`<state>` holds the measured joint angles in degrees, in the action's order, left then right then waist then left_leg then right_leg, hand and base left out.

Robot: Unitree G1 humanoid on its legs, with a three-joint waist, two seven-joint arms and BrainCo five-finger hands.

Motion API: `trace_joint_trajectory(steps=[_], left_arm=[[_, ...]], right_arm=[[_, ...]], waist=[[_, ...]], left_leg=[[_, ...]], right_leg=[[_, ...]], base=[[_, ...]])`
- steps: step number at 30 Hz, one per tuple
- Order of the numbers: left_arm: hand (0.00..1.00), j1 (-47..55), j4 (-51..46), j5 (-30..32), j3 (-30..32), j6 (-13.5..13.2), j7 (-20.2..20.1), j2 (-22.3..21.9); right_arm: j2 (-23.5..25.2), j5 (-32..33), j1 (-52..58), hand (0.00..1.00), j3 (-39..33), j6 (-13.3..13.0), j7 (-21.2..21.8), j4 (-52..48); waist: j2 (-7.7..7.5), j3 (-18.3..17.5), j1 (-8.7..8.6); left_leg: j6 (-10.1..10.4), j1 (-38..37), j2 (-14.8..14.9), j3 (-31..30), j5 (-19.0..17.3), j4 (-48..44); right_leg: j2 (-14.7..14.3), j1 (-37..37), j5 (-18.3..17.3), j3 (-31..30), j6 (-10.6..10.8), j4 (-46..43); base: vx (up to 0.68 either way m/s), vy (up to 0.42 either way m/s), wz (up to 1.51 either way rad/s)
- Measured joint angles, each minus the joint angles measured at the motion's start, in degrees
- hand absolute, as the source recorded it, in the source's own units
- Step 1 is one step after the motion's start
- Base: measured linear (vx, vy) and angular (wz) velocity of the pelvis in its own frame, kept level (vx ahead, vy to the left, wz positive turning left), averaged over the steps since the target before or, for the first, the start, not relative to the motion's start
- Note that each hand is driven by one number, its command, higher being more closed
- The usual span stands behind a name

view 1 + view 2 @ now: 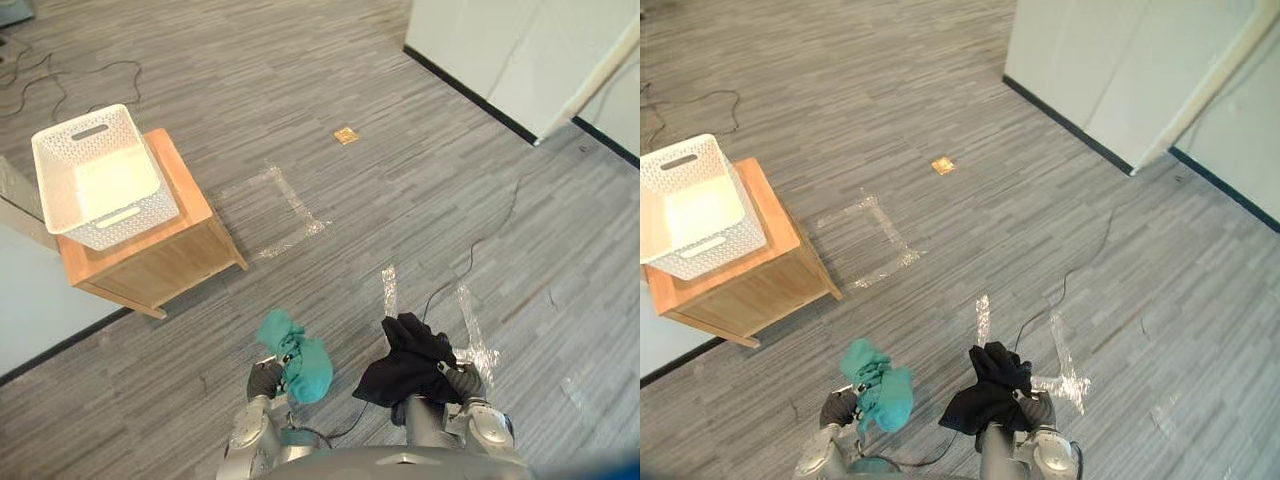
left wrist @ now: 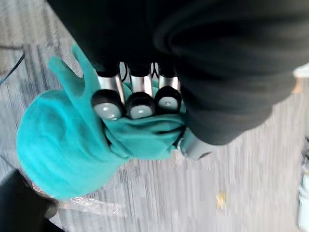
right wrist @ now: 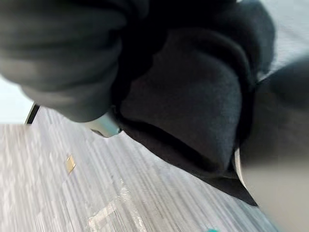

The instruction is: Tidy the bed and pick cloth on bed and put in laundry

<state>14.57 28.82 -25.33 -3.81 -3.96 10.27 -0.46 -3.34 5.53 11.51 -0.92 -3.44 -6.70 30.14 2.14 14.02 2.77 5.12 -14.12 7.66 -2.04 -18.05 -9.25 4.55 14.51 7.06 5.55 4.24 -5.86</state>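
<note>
Left hand (image 2: 141, 89) is curled tight round the teal cloth (image 1: 303, 365), held off the floor. Black cloth (image 1: 405, 358) drapes over the right hand (image 1: 464, 383); its grip is closed on the cloth. White laundry basket (image 1: 122, 226) sits on the wooden counter (image 1: 178, 252), well apart to the robot's left. Likely best: turn left, carry the 2 cloths high, and release only above the basket's open top.
</note>
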Motion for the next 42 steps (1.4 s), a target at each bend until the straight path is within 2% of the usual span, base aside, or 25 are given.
trace_joint_trajectory(steps=[2,3,5,6,8,9,10,11,13,15,17,19,20,21,22,24,27,29,30,32,34,35,37,39,42], left_arm=[[1.0,0.04,0.37,0.09,-0.13,-0.07,-0.5,-1.46],[1.0,0.08,0.74,0.09,-0.07,-0.14,-0.57,-1.48],[1.0,1.05,0.81,0.07,0.57,-0.34,-0.56,-1.79],[1.0,1.35,1.26,-0.2,1.81,-0.38,-0.52,-2.1],[1.0,1.65,0.97,-1.22,1.82,-0.37,-0.52,-2.37],[1.0,1.27,0.74,-1.7,1.79,-0.36,-0.5,-2.36],[1.0,1.92,0.68,-2.49,1.75,-0.38,-0.58,-2.18],[1.0,2.17,0.65,-2.65,1.69,-0.38,-0.68,-1.75],[1.0,2.67,-0.66,-2.76,1.17,-0.36,-1.4,-1.3],[1.0,3.47,-1.69,-3.02,0.98,-0.42,-1.54,-1.01],[1.0,3.93,-2.56,-3.79,0.99,-0.4,-1.67,-0.61],[1.0,3.87,-2.84,-4.85,1.0,-0.38,-1.8,-0.54],[1.0,3.77,-2.84,-5.14,0.96,-0.36,-2.05,-0.55],[1.0,3.59,-3.0,-5.52,0.36,-0.33,-2.88,-0.65],[1.0,3.57,-3.22,-5.68,0.35,-0.32,-3.0,-0.7],[1.0,3.37,-4.14,-5.69,0.44,-0.46,-3.47,0.52],[1.0,2.03,-4.17,-5.67,0.38,-0.19,-3.55,1.24],[1.0,2.4,-3.86,-5.29,-0.06,0.06,-3.38,0.91],[1.0,2.7,-3.04,-4.73,-1.02,0.13,-3.14,0.98],[1.0,2.39,-3.04,-3.64,-1.97,0.52,-2.71,3.33],[1.0,2.5,-2.54,-2.62,-1.94,1.17,-2.31,4.07],[1.0,2.56,-2.58,-2.12,-1.99,1.31,-2.27,3.66],[1.0,2.24,-2.68,-2.1,-2.01,1.31,-2.15,2.75],[1.0,2.24,-2.74,-2.1,-1.94,1.26,-1.18,2.08],[1.0,2.03,-2.8,-1.97,-1.6,1.18,-1.07,1.53]], right_arm=[[0.12,-0.09,0.46,1.0,-0.81,0.13,0.1,-2.12],[-0.03,-0.1,1.03,1.0,-0.52,0.11,0.25,-2.72],[0.41,-0.15,2.57,1.0,0.71,0.02,1.01,-4.17],[1.02,-0.16,1.88,1.0,1.96,0.03,1.5,-4.25],[1.03,-0.16,2.53,1.0,2.79,-0.06,1.81,-4.98],[0.8,-0.14,3.47,1.0,3.8,-0.03,1.79,-5.03],[0.76,-0.11,4.08,1.0,4.62,-0.04,1.77,-5.16],[0.64,-0.11,4.42,1.0,4.65,-0.04,1.72,-5.18],[0.31,-0.09,3.75,1.0,4.18,0.11,1.29,-5.16],[-0.15,-0.09,3.46,1.0,3.69,0.16,1.17,-5.16],[0.06,-0.11,3.22,1.0,3.74,0.27,1.16,-5.17],[0.01,-0.15,2.91,1.0,3.2,0.35,1.18,-4.68],[-0.01,-0.16,2.73,1.0,2.69,0.5,1.14,-4.1],[0.12,-0.18,2.86,1.0,1.93,0.6,0.97,-3.82],[0.22,-0.19,3.03,1.0,1.84,0.66,0.92,-3.44],[0.62,-0.22,3.13,1.0,1.86,0.88,0.64,-2.71],[1.02,-0.59,2.15,1.0,1.89,1.54,0.19,-1.6],[1.18,-2.08,2.33,1.0,1.93,1.68,0.25,-1.57],[1.14,-2.49,2.89,1.0,1.85,1.67,0.19,-1.49],[1.68,-2.65,3.69,1.0,2.25,1.72,0.21,-1.19],[1.61,-3.22,4.08,1.0,2.17,1.72,0.12,-1.69],[1.63,-3.92,4.16,1.0,1.87,1.71,-0.02,-2.29],[1.65,-4.56,4.38,1.0,1.92,1.7,-0.2,-3.07],[1.84,-4.57,3.89,1.0,2.08,1.6,-0.22,-4.82],[1.67,-4.49,2.29,1.0,2.16,1.17,-0.22,-4.9]], waist=[[0.59,0.64,-1.02],[0.46,0.4,-1.44],[-0.58,-1.23,-1.63],[-0.57,-1.41,-0.8],[0.79,-0.75,-0.86],[2.14,0.01,-0.01],[2.26,0.81,0.67],[2.48,0.93,1.0],[2.91,1.05,1.05],[2.85,1.09,1.43],[2.59,1.48,1.52],[2.27,1.58,1.94],[2.28,1.57,2.36],[2.42,1.64,3.07],[1.79,1.85,3.3],[0.42,1.39,2.9],[-0.64,1.52,3.25],[-1.11,1.55,3.05],[-1.18,0.86,2.75],[-3.9,-0.48,2.41],[-4.44,-0.8,0.67],[-4.06,-0.6,-0.34],[-3.24,-0.12,-1.31],[-1.99,0.63,-1.84],[-0.86,0.76,-1.82]], left_leg=[[-0.59,-1.59,0.97,-0.9,5.03,1.77],[-0.18,-1.94,1.54,-1.16,6.0,0.97],[0.1,-0.29,2.37,-2.02,6.43,-3.24],[0.11,4.21,3.5,-2.65,6.45,-12.58],[-0.54,10.85,5.4,-3.73,9.65,-26.11],[-0.56,14.31,7.59,-2.82,15.99,-34.29],[-0.49,15.97,9.0,-1.43,21.48,-40.57],[-0.71,17.34,8.99,-0.87,19.35,-43.91],[-0.96,22.67,6.59,2.57,10.54,-50.79],[-0.71,25.98,3.91,5.36,6.24,-49.24],[-0.92,27.66,0.93,8.1,2.6,-39.44],[-1.13,28.03,-1.57,10.61,2.77,-26.69],[-1.52,28.06,-2.46,12.04,4.97,-19.55],[-4.21,27.84,-3.31,14.95,13.46,-8.9],[-7.46,26.89,-3.95,16.6,14.64,-7.79],[-8.95,24.87,-7.43,17.14,14.55,-4.6],[-10.66,24.91,-8.55,20.53,13.51,-7.41],[-12.03,20.21,-9.63,21.61,11.46,-4.58],[-12.36,16.28,-10.16,21.21,8.53,-0.91],[-12.63,12.1,-13.12,18.44,7.3,1.58],[-12.89,8.99,-13.95,14.45,6.63,1.97],[-12.91,7.21,-13.59,10.94,6.62,2.4],[-12.92,5.17,-12.06,7.42,6.61,2.42],[-12.72,3.2,-10.02,4.4,6.54,2.04],[-8.34,1.73,-6.55,2.6,4.06,1.07]], right_leg=[[-0.2,1.5,-5.99,0.13,-3.63,-12.13],[-0.27,1.37,-7.4,0.14,-3.92,-14.56],[-0.54,0.35,-13.66,1.22,-2.61,-16.33],[-1.41,-1.56,-16.45,2.27,-1.71,-14.36],[-3.58,-4.77,-16.19,4.04,-2.25,-10.79],[-5.64,-8.54,-16.0,4.54,-3.23,-7.89],[-6.97,-12.76,-16.32,3.97,-5.09,-4.75],[-7.42,-14.07,-16.57,3.72,-5.89,-4.0],[-7.44,-16.96,-17.34,2.25,-7.91,-2.19],[-7.29,-19.56,-17.54,1.4,-8.28,0.05],[-6.81,-23.43,-18.45,1.16,-8.52,1.65],[-5.38,-24.88,-18.67,1.87,-7.8,1.8],[-4.6,-25.34,-18.75,2.85,-7.67,1.88],[-3.58,-27.12,-19.3,3.51,-6.86,2.45],[-2.84,-28.06,-19.81,3.29,-6.19,2.75],[-0.61,-29.01,-19.1,3.22,-5.38,2.72],[1.37,-29.09,-16.17,3.22,-0.68,-0.2],[1.94,-28.1,-15.67,3.04,0.6,-9.43],[2.43,-24.35,-15.52,2.93,1.5,-21.42],[6.25,-14.76,-10.25,1.2,7.42,-44.11],[9.1,-9.42,-11.75,3.28,5.1,-55.48],[9.96,-6.71,-14.49,5.75,2.36,-57.9],[10.02,-3.39,-17.98,7.92,0.15,-55.17],[8.37,-0.64,-19.79,8.41,-0.32,-44.4],[4.05,-0.13,-16.65,3.77,0.79,-19.24]], base=[[0.26,-0.297,0.71],[0.26,-0.282,0.92],[0.27,-0.279,0.55],[0.27,-0.29,0.18],[0.19,-0.224,0.16],[0.22,-0.206,-0.02],[0.24,-0.201,-0.1],[0.25,-0.194,-0.18],[0.24,-0.141,-0.27],[0.27,-0.093,-0.29],[0.39,-0.004,-0.17],[0.37,0.057,-0.19],[0.45,0.124,-0.29],[0.39,0.13,-0.2],[0.5,0.165,0.11],[0.46,0.143,0.4],[0.42,0.145,0.48],[0.3,0.141,0.45],[0.39,0.172,0.49],[0.49,0.107,0.76],[0.44,-0.008,1.03],[0.35,-0.051,0.92],[0.42,-0.118,1.1],[0.38,-0.185,1.04],[0.38,-0.253,0.81]])
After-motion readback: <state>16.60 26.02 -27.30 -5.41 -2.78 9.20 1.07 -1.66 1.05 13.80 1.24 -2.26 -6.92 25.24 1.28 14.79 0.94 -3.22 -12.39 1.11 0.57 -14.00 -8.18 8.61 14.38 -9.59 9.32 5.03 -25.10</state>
